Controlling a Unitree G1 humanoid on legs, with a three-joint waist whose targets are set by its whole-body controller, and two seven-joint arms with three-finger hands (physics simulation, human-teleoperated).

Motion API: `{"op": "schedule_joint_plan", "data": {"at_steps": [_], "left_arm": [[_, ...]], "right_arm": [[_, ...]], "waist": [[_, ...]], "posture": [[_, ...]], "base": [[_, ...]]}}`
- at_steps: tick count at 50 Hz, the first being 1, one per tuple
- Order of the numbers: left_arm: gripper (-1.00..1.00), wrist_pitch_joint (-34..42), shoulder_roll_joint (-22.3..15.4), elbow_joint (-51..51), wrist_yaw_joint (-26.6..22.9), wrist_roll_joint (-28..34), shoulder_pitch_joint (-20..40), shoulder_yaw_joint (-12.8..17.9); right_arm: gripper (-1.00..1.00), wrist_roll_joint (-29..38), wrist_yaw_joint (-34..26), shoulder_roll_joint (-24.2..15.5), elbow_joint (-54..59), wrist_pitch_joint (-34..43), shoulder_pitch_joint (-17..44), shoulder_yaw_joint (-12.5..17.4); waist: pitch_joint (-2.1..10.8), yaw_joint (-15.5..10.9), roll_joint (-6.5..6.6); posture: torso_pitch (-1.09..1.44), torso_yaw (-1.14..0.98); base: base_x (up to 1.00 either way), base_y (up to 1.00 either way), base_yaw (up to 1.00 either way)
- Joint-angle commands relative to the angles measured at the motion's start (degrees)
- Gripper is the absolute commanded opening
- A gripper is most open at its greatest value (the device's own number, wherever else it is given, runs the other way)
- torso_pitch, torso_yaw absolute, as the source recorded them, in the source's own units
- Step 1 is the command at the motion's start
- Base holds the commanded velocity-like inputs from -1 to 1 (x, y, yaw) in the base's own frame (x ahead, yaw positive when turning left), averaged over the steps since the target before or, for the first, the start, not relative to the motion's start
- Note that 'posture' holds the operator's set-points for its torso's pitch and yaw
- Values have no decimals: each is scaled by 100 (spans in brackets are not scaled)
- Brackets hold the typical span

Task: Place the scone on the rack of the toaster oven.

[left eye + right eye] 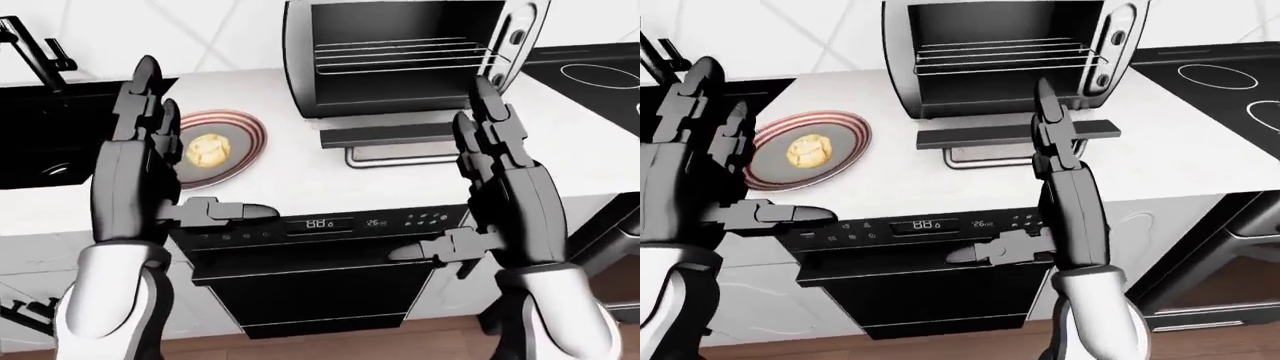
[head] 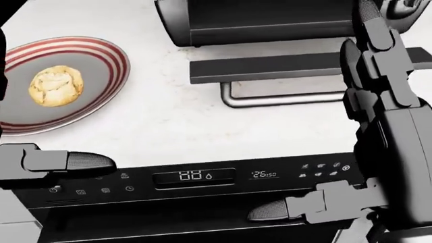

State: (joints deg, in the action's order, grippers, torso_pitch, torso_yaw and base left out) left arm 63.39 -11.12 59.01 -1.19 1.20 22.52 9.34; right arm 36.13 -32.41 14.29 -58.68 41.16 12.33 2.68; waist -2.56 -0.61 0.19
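A pale scone point(image 2: 56, 86) lies on a grey plate with a red-striped rim point(image 2: 116, 59), on the white counter left of the toaster oven point(image 1: 400, 56). The oven's door point(image 1: 385, 135) hangs open and flat, and the wire rack point(image 1: 400, 54) inside is bare. My left hand point(image 1: 170, 184) is open, raised upright over the counter edge beside the plate, thumb pointing right. Held open the same way, my right hand point(image 1: 465, 199) stands below the oven door, thumb pointing left. Neither hand touches anything.
A black dishwasher with a lit display point(image 2: 196, 176) sits under the counter point(image 2: 168, 121) between my hands. A dark sink point(image 1: 50, 135) with a faucet lies at the left, and a black stovetop point(image 1: 1225, 75) at the right.
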Motion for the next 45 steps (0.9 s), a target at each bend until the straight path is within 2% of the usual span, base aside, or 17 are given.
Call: {"op": "schedule_joint_plan", "data": {"at_steps": [1, 4, 7, 9, 11, 18, 26, 27, 29, 31, 32, 34, 37, 38, 39, 41, 45], "left_arm": [[100, -147, -57, 99, -25, 40, 122, 26], [100, -96, -74, 99, -63, 40, 188, 84], [100, -96, -82, 99, -76, 46, 183, 96], [100, -90, -80, 99, -82, 36, 197, 123], [100, -78, -93, 99, -91, 24, 208, 151], [100, -120, -140, 99, -63, -55, 164, 225], [100, -163, -164, 99, 35, -125, 108, 185], [100, -176, -157, 99, 37, -135, 94, 201], [100, -201, -171, 99, 43, -129, 54, 193], [100, -187, -175, 99, 46, -138, 73, 191], [100, -189, -168, 99, 49, -140, 73, 174], [100, -231, -142, 99, 56, -105, 22, 119], [100, -221, -120, 99, 21, -40, 37, 81], [100, -223, -113, 99, 5, -18, 38, 76], [100, -229, -97, 99, -7, -2, 35, 71], [100, -239, -101, 99, -43, 53, 34, 53], [100, -229, -68, 99, -88, 115, 53, 31]], "right_arm": [[100, -26, 48, 30, -132, -83, 122, -53], [100, 9, -56, 179, -132, -106, 286, 47], [100, 136, -145, 238, -132, -137, 473, 129], [100, 190, -146, 252, -132, -149, 434, 60], [100, 197, -145, 220, -132, -141, 432, 37], [100, 290, -164, 201, -132, -159, 448, -30], [100, 373, -210, 213, -132, -273, 367, -69], [100, 396, -239, 254, -132, -300, 365, -41], [100, 400, -257, 294, -132, -356, 338, -18], [100, 416, -263, 318, -132, -352, 356, -20], [100, 426, -269, 311, -132, -377, 331, -33], [100, 408, -263, 316, -132, -416, 284, -36], [100, 376, -265, 310, -132, -448, 249, -15], [100, 355, -252, 311, -132, -442, 247, -6], [100, 331, -231, 290, -132, -447, 226, -2], [100, 310, -227, 304, -132, -451, 201, -15], [100, 252, -186, 259, -132, -450, 182, 6]], "waist": [[55, 24, 51], [58, 25, -134], [-2, 27, -100], [-31, 81, -37], [44, 112, 220], [171, 90, 75], [176, 127, 93], [267, 119, 125], [179, 72, 113], [113, 40, 9], [141, 38, -11], [175, 33, 64], [133, 68, 368], [190, 75, 516], [214, 57, 357], [124, 47, 504], [42, 115, 264]], "posture": [[0, 0], [0, 0], [0, 0], [0, 0], [0, 0], [0, 0], [0, 0], [0, 0], [0, 0], [0, 0], [0, 0], [0, 0], [0, 0], [0, 0], [0, 0], [0, 0], [0, 0]], "base": [[9, 2, 0], [0, 0, 0], [0, 0, 0], [0, 0, 0], [0, 0, 0], [0, 0, 0], [0, 1, 0], [0, 9, 0], [0, 20, 0], [0, 28, 0], [0, 29, 0], [0, 29, 0], [0, 32, 0], [0, 34, 0], [0, 34, 0], [0, 41, 0], [0, 42, 0]]}}
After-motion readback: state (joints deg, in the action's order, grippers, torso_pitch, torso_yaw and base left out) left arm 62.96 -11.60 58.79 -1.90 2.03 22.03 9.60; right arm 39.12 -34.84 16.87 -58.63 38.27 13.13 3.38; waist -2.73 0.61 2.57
